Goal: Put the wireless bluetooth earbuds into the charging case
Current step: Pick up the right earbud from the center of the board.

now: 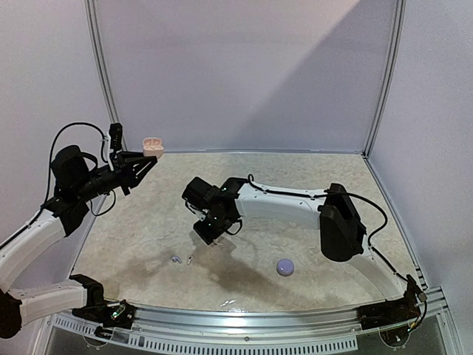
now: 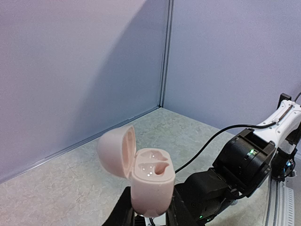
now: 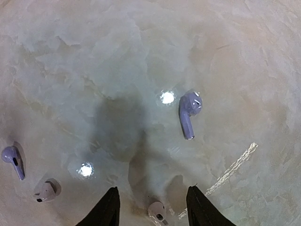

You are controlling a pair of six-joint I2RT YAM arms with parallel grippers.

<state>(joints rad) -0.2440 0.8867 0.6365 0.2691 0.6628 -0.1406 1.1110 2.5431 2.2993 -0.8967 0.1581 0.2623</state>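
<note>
My left gripper (image 2: 151, 214) (image 1: 145, 163) is raised at the back left, shut on the base of a pale pink charging case (image 2: 149, 181) (image 1: 152, 146). Its lid stands open and both sockets show empty. My right gripper (image 3: 153, 200) (image 1: 206, 234) hangs low over the table, open, its fingers either side of a pinkish earbud (image 3: 157, 211) without touching it. A second pinkish earbud (image 3: 46, 190) lies at the lower left. One lavender earbud (image 3: 189, 112) lies ahead to the right, another (image 3: 12, 158) at the far left. The top view shows two earbuds (image 1: 176, 259) (image 1: 191, 259).
A rounded, shut lavender case (image 1: 284, 267) lies on the marbled table (image 1: 310, 185) right of the right gripper, in front of that arm's forearm. Pale walls close the back and sides. A metal rail (image 1: 259, 314) runs along the near edge.
</note>
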